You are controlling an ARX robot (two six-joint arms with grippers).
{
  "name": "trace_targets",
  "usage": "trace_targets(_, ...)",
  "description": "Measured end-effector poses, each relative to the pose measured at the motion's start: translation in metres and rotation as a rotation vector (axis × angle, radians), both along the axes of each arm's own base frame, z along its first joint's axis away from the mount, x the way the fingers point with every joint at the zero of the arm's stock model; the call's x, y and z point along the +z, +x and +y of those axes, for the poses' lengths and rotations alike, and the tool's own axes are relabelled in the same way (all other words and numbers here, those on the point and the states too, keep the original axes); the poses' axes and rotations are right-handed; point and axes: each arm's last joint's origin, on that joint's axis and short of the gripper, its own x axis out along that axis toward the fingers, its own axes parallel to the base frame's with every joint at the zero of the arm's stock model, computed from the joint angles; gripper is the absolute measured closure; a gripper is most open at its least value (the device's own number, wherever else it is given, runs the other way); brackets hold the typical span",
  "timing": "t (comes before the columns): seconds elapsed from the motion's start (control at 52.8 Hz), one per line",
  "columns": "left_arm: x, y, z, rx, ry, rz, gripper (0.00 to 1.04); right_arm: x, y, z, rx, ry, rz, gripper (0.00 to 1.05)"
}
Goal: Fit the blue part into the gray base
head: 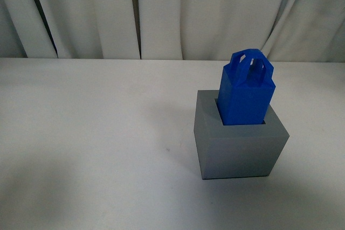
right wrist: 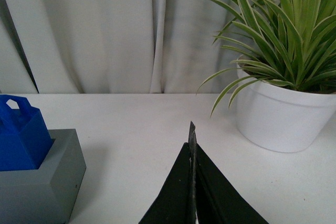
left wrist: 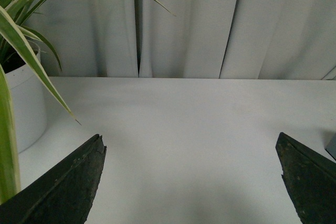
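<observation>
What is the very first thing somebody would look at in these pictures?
Probably the bright blue part, because it is the only strong color on the white table. It stands in the recess of the gray base, leaning a little, on the robot's right side of the table. After that, the striped green plant in its white pot in the right wrist view.

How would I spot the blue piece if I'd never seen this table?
Find the white table before the curtain. Right of centre sits a gray cube; the blue piece stands in its top hole, leaning slightly. It alone is bright blue, with a looped handle.
</observation>
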Motion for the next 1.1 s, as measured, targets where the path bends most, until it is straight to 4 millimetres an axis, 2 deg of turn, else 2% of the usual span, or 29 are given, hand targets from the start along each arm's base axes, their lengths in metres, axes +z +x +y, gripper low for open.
trace_targets(0.057, 0.0, 0.0, 0.0, 0.0, 0.0, 0.0, 0.06, -0.005, -0.001, 0.0, 0.0, 0.0, 0.001, 1.03)
trace_targets(0.89, 0.0, 0.0, 0.0, 0.0, 0.0, 0.0, 0.06, -0.008, -0.019, 0.0, 0.003, 0.0, 0.003, 1.03)
trace_targets(0.909, 0.0, 0.0, 0.0, 0.0, 0.0, 0.0, 0.06, -0.008, -0.019, 0.0, 0.003, -0.001, 0.003, 1.02)
trace_targets(0.947, 0.0, 0.0, 0.0, 0.0, 0.0, 0.0, 0.06, -0.008, -0.019, 0.0, 0.003, 0.0, 0.003, 0.93)
trace_targets(1.098, 0.0, 0.0, 0.0, 0.0, 0.0, 0.0, 0.06, -0.008, -0.019, 0.0, 0.003, 0.0, 0.003, 0.71)
